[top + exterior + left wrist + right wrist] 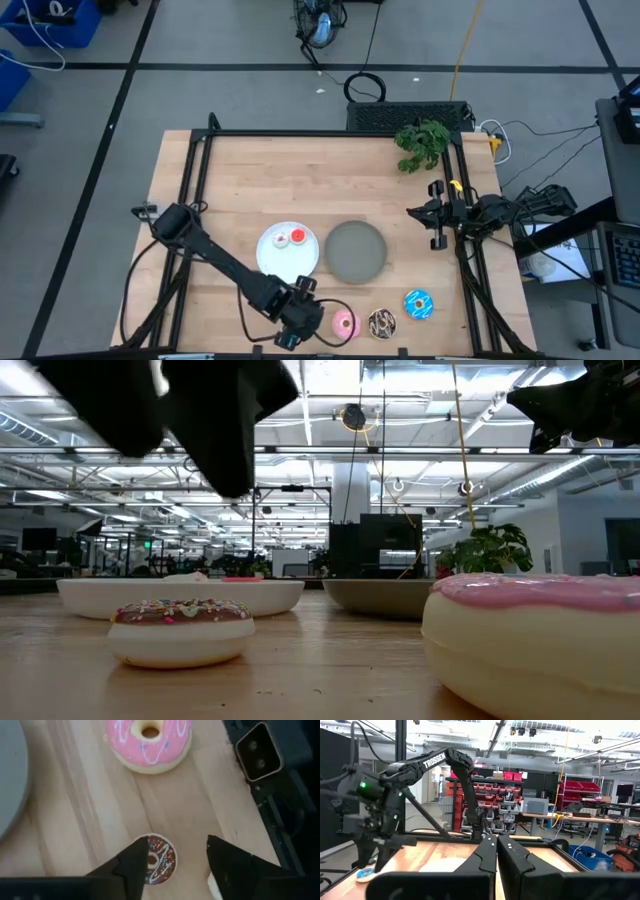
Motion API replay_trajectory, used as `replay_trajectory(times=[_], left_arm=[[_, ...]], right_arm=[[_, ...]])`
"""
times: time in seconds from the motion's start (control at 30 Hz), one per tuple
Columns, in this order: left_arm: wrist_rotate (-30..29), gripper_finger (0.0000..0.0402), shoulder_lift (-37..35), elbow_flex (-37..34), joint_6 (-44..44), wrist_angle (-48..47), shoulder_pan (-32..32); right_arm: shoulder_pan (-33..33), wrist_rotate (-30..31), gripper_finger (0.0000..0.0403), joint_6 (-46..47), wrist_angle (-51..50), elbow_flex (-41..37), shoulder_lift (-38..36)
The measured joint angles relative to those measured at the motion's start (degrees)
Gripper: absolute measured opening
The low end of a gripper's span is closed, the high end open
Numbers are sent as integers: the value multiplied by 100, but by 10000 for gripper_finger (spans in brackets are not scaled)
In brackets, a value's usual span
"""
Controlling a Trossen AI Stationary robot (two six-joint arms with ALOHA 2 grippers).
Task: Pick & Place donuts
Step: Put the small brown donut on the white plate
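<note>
My left gripper (300, 315) hovers open near the table's near edge. In the left wrist view its fingers (172, 865) stand on either side of a tiny dark brown donut (157, 859), which lies flat on the wood close to one finger. The larger pink donut (148, 740) (345, 323) lies just beyond it. The chocolate sprinkled donut (381, 322) and blue sprinkled donut (418, 304) lie further right. A tiny red donut (297, 237) and a white-pink one (281, 240) rest on the white plate (288, 262). My right gripper (435, 215) waits shut at the right edge.
The grey plate (355, 250) sits right of the white plate. A green plant (422, 143) stands at the far right corner. The low camera's box (257, 752) sits at the near edge beside the pink donut. Bare wood stretches across the far half of the table (300, 180).
</note>
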Motion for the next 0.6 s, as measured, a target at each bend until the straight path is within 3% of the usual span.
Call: replay_trajectory(times=[0.2, 0.6], left_arm=[[4, 231, 212, -7, 69, -178, -25], [34, 169, 497, -4, 107, -295, -66]], right_arm=[[2, -11, 4, 0, 11, 0, 2], [1, 4, 4, -15, 22, 2, 73]])
